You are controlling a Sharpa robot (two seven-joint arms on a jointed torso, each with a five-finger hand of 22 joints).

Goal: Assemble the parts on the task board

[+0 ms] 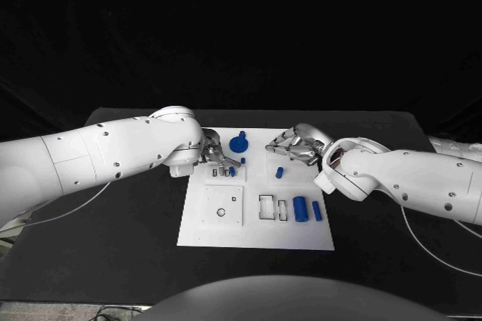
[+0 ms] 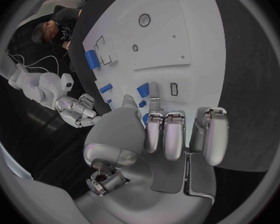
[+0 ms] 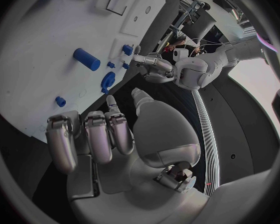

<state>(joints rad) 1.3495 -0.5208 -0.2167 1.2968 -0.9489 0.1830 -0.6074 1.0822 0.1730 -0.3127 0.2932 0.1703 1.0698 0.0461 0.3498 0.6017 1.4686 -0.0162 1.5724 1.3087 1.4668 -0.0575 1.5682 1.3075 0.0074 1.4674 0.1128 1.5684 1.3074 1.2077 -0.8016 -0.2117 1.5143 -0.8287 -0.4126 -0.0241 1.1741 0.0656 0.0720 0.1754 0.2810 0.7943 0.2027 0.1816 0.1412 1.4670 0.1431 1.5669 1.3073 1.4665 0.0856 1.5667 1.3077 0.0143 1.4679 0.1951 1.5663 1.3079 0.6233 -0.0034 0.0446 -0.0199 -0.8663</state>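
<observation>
Looking down, I see my left hand (image 1: 214, 157) over the far left of the task board (image 1: 256, 227), fingertips at a small blue part (image 1: 232, 171); whether it pinches it I cannot tell. My right hand (image 1: 293, 146) hovers far right, fingers curled, holding nothing. Blue cylinders (image 1: 300, 209) lie near right; a round blue piece (image 1: 239, 143) sits between the hands. Bare bench (image 1: 120, 223) surrounds the board.

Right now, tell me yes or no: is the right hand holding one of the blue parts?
No. In the right wrist view the right hand has its fingers curled over the task board with no blue part between them.
</observation>
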